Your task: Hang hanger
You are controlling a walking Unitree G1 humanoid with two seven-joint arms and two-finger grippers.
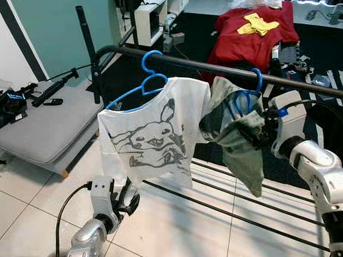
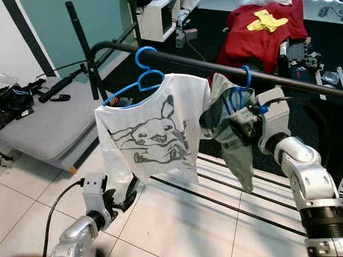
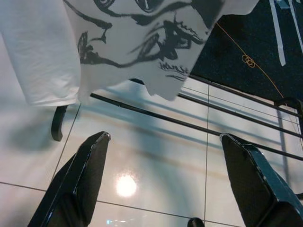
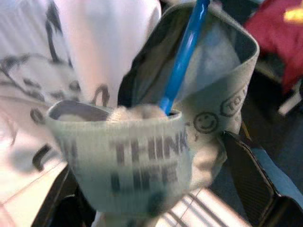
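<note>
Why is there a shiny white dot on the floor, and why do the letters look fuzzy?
Left wrist view: a lamp's glare spot on the glossy floor tiles. Right wrist view: the camera is moving with the right arm, so the grey-green garment's print is blurred.

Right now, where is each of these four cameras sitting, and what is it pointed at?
Left eye view: on the head, looking down at the rail, white shirt and both arms.
Right eye view: beside it, same scene.
Left wrist view: looks along the open left claw at the shirt's hem.
Right wrist view: right claw around the grey-green garment on its blue hanger.
Shared: the white shirt.
</note>
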